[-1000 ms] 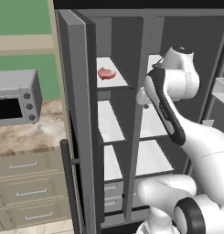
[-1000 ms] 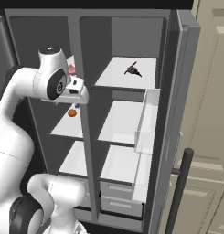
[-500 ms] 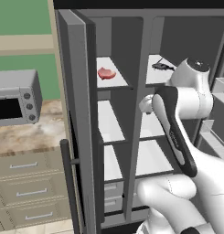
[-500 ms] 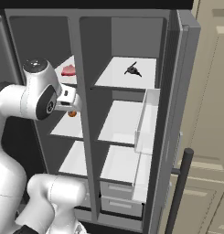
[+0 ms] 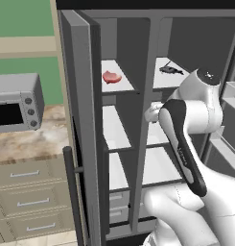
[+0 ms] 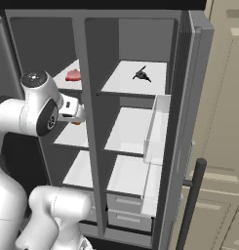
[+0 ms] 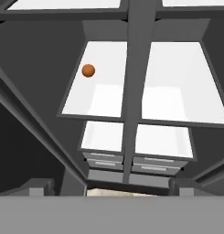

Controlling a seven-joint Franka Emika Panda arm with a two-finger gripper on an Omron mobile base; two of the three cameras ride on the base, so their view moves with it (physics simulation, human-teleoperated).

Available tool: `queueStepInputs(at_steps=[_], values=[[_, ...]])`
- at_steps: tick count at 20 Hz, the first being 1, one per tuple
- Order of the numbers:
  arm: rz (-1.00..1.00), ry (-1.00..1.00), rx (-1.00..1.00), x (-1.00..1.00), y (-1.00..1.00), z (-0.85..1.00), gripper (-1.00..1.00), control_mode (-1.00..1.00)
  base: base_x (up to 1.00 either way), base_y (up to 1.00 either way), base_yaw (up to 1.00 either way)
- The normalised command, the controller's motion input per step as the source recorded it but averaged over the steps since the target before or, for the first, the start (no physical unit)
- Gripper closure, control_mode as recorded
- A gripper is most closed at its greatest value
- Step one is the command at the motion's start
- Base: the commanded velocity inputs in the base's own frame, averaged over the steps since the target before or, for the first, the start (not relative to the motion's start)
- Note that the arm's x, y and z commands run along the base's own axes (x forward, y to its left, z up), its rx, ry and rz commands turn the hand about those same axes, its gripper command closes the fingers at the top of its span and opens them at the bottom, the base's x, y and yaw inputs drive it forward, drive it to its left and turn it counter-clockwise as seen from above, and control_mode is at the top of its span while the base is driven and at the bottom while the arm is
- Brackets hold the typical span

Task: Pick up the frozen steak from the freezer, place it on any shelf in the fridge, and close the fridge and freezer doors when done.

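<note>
The frozen steak (image 5: 111, 77) (image 6: 72, 75) lies on the top white shelf of the freezer (image 5: 120, 144), the left compartment. My gripper (image 5: 151, 114) (image 6: 76, 111) (image 7: 109, 188) hangs in front of the centre divider at middle-shelf height, below and to the right of the steak and well apart from it. Its fingertips (image 7: 38, 187) stand wide apart, open, with nothing between them. The fridge's top shelf (image 5: 162, 80) (image 6: 126, 80) carries a small dark item (image 6: 142, 74). Both the freezer door (image 5: 83, 120) and the fridge door (image 6: 189, 97) stand open.
A small round orange item (image 7: 88, 70) (image 6: 76, 122) sits on the freezer's middle shelf. White drawers (image 7: 131, 161) fill the unit's bottom. The fridge door holds a clear bin (image 6: 155, 129). A toaster oven (image 5: 16, 103) stands on the left counter above drawers (image 5: 28, 192).
The arm's upper joints swung back from the unit and lower. The hand sank slightly, staying in front of the centre divider. The steak has not moved.
</note>
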Motion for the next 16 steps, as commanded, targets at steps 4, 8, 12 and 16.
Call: queueStepInputs(at_steps=[4,8,12,16], values=[[0.00,-0.01,0.00,0.00,0.06,0.00,-1.00,1.00,0.00,0.08,0.00],[0.00,0.00,0.00,0.00,0.00,0.00,-1.00,1.00,0.16,0.05,0.00],[0.00,0.00,0.00,0.00,0.00,0.00,-1.00,1.00,0.34,0.03,0.00],[0.00,0.00,0.00,0.00,0.00,0.00,-1.00,1.00,0.37,0.10,0.00]])
